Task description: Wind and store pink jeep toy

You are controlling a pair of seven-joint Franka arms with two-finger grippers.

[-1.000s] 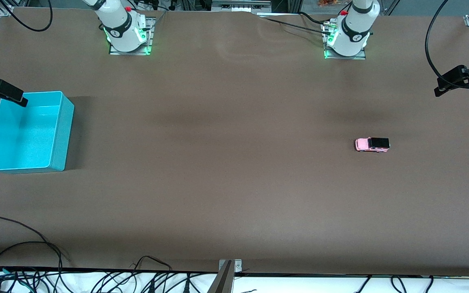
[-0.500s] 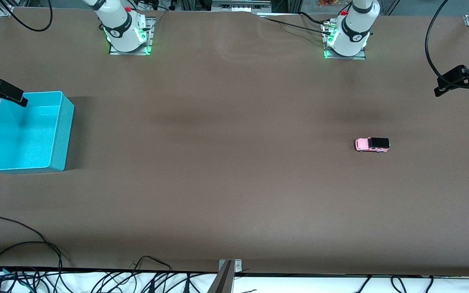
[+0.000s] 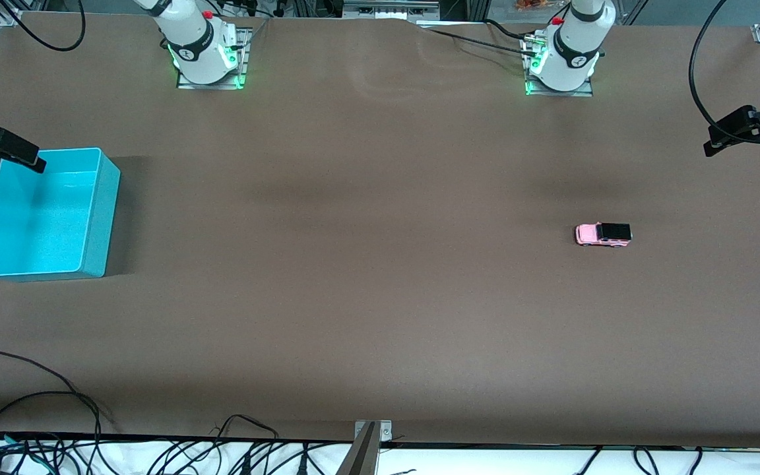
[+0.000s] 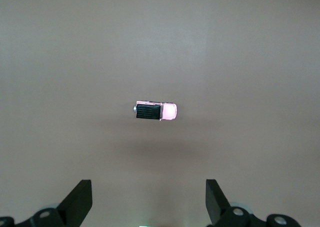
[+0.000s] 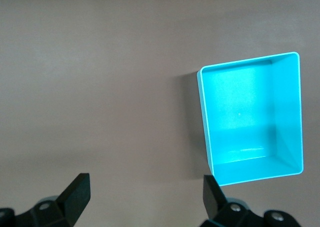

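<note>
The left claw hung high over the tabletop with its fingers spread wide and nothing between them, the pink jeep toy lying well below it. The right claw was likewise wide open and empty, held high above the tabletop beside the turquoise bin; that arm looked to be waiting. The jeep stood on its wheels toward the left arm's end of the tabletop, away from every edge, its length running along the tabletop's long edges. The bin sat empty at the right arm's end, close to that short edge, well apart from the toy. Nothing of the task seemed done yet. The jeep is small and free-rolling, so a descent slightly off-centre would likely nudge it away rather than trap it. Closing on the roof and bonnet ends instead of the flat sides could squirt it out. Winding by dragging it backward would probably need downward pressure, or the wheels would merely skid.
</note>
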